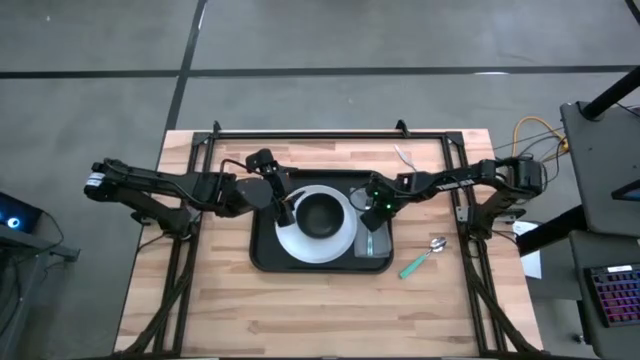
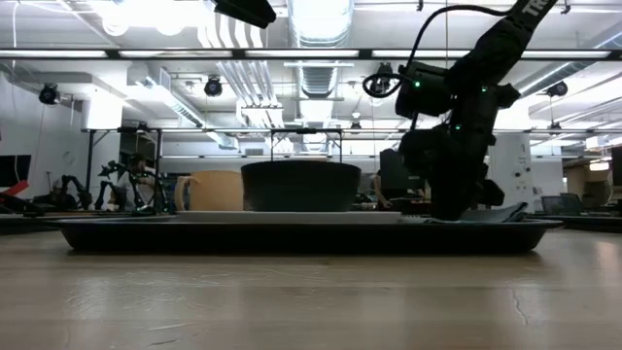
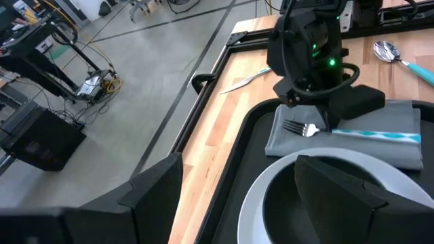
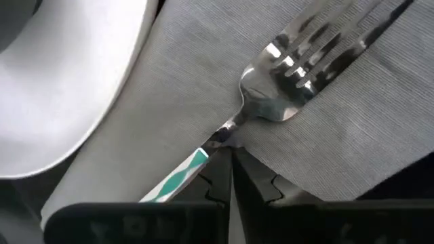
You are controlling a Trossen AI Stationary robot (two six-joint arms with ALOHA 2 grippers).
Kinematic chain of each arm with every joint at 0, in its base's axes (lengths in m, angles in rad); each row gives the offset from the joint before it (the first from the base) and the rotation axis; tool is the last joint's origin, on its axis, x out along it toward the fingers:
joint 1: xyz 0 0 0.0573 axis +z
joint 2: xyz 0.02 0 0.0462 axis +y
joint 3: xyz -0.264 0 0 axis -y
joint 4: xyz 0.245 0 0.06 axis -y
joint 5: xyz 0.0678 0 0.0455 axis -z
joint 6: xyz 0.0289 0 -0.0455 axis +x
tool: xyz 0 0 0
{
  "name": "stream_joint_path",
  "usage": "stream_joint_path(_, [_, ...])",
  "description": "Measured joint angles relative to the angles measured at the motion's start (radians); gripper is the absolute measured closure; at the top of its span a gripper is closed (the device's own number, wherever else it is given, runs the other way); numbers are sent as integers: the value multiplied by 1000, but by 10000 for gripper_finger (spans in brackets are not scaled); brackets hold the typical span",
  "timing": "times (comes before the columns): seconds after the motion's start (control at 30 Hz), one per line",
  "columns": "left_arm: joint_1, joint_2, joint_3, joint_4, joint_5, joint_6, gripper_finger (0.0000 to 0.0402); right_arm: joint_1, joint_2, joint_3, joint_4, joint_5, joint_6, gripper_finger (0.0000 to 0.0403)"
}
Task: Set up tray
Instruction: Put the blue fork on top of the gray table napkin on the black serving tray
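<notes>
The black tray [image 1: 262,255] lies mid-table. On it sits the white plate [image 1: 340,245] with a black bowl [image 1: 320,214] inside, and the bowl [image 2: 301,185] stands above the tray rim [image 2: 301,235] in the low view. A grey napkin [image 1: 378,242] lies in the tray's right part, with a teal-handled fork [image 4: 285,64] flat on it. My right gripper [image 4: 229,150] is down on the fork, shut. My left gripper [image 3: 239,163] is open above the plate's left rim [image 3: 271,177], one finger outside the plate and one over the bowl, touching nothing that I can see. My right gripper meets the fork at its neck [image 4: 234,125], where the teal handle [image 4: 178,179] joins the metal head. The fingertips [image 4: 218,157] pinch it there, coming from above and pointing down. The fork lies flat on the napkin [image 4: 169,102], its tines [image 3: 293,127] toward the table's far side.
A teal-handled spoon [image 1: 425,256] lies on the wood right of the tray. A knife [image 1: 404,157] lies near the far right corner. A black frame rail [image 1: 330,133] runs along the far edge, and the near half of the table [image 1: 300,310] is bare wood.
</notes>
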Motion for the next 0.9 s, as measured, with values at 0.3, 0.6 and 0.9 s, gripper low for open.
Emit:
stream_joint_path(0.3, [0,0,0,0,0,0,140,1,-6,41,-16,16,-12,395])
stream_joint_path(0.6, [0,0,0,0,0,0,140,1,31,49,-2,10,-17,395])
stream_joint_path(0.9, [0,0,0,0,0,0,140,2,33,62,29,-8,-22,395])
